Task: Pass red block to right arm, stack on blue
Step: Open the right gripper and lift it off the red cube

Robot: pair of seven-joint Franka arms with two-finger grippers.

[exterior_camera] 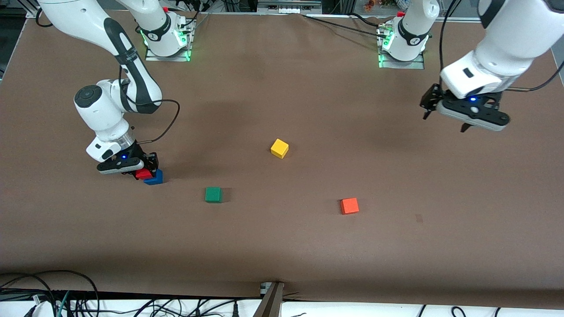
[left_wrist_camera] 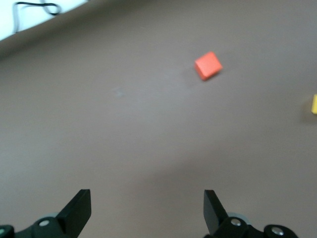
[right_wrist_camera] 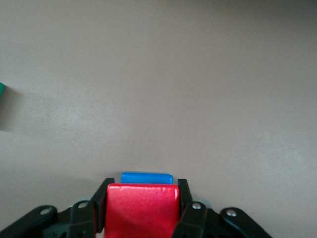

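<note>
The red block (exterior_camera: pixel 142 174) sits on top of the blue block (exterior_camera: pixel 155 178) toward the right arm's end of the table. My right gripper (exterior_camera: pixel 145 171) is down on the stack, shut on the red block. In the right wrist view its black fingers (right_wrist_camera: pixel 102 196) press against both sides of the red block (right_wrist_camera: pixel 142 210), and a strip of the blue block (right_wrist_camera: pixel 147 178) shows under it. My left gripper (exterior_camera: pixel 445 122) hangs open and empty in the air over the left arm's end of the table; the left wrist view shows its fingers (left_wrist_camera: pixel 79 206) spread wide, with the orange cube ahead of them and part of the yellow cube at the right edge.
A green cube (exterior_camera: pixel 213 194) lies near the stack, toward the table's middle and nearer the front camera. A yellow cube (exterior_camera: pixel 279 148) sits mid-table. An orange cube (exterior_camera: pixel 349 205) lies nearer the front camera, toward the left arm's end. Cables run along the table's front edge.
</note>
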